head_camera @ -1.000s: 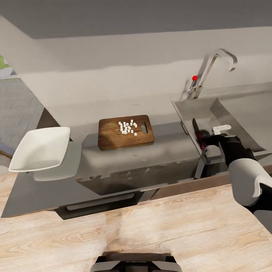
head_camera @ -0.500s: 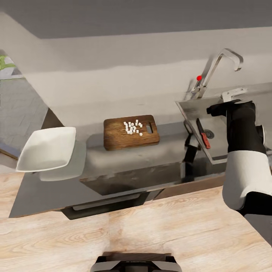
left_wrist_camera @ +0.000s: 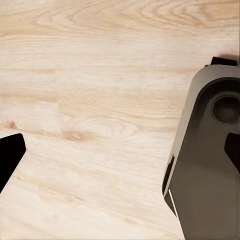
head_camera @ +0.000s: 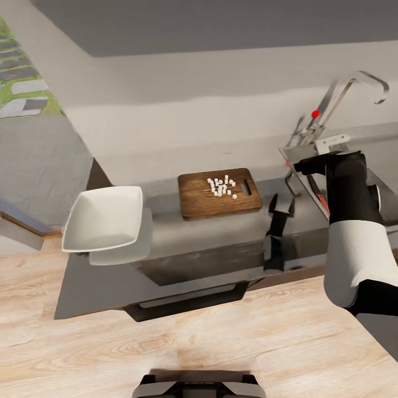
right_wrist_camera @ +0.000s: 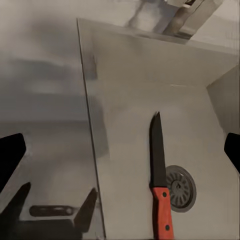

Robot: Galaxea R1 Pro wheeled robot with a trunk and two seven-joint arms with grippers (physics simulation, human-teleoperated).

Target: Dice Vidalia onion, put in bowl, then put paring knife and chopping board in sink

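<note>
The grey tabletop [head_camera: 221, 237] runs across the head view, and at its right end sits the sink [right_wrist_camera: 130, 100], steel basin wide open under the right wrist camera. Beside it, well to the left, the chopping board [head_camera: 219, 193] lies flat on the tabletop, and further left again the white bowl [head_camera: 105, 217] waits at the edge, nothing in it. The right pincer [head_camera: 326, 145] hovers above the sink's left rim, its dark fingertips showing far apart at the edges of the wrist view, gripping nothing. Down below it the paring knife [right_wrist_camera: 159, 186] lies on the basin floor, red handle right next to the drain, blade pointing away. So the knife is in, that part looks done! On the board, though, the diced onion [head_camera: 221, 187] sits in a small white heap near the handle slot: the dice have to reach the bowl, and then the board has to go into the sink. The left pincer looks down at wooden floor; its grip I cannot tell
</note>
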